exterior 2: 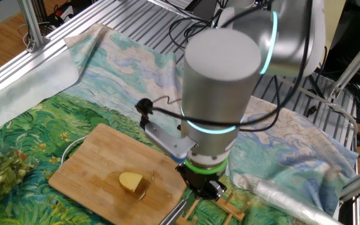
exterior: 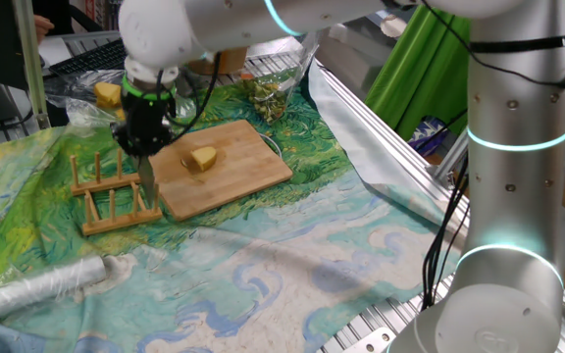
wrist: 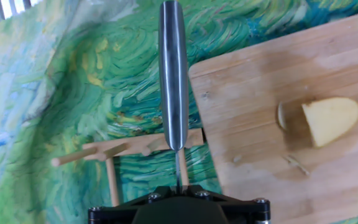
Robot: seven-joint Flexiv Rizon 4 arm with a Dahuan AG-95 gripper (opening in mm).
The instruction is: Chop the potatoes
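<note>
A small pale-yellow half-round potato (exterior: 201, 159) lies on the wooden board (exterior: 238, 186), with a thin slice (wrist: 281, 116) a little apart from its cut face. It also shows in the other fixed view (exterior 2: 130, 182) and at the right of the hand view (wrist: 329, 119). My gripper (exterior: 145, 147) is shut on a knife (wrist: 173, 81) whose steel blade points away from the hand. The knife hangs over the board's left edge (wrist: 197, 112) and a wooden rack (wrist: 114, 152), to the left of the potato and apart from it. The fingers are mostly hidden in the hand view.
The wooden peg rack (exterior: 116, 196) stands beside the board's left side. A bag of greens (exterior: 268, 93) and a deeper-yellow chunk (exterior: 109, 94) lie at the back. A foil-wrapped roll (exterior: 37, 289) lies at the front left. Aluminium frame rails (exterior: 381, 147) edge the painted cloth.
</note>
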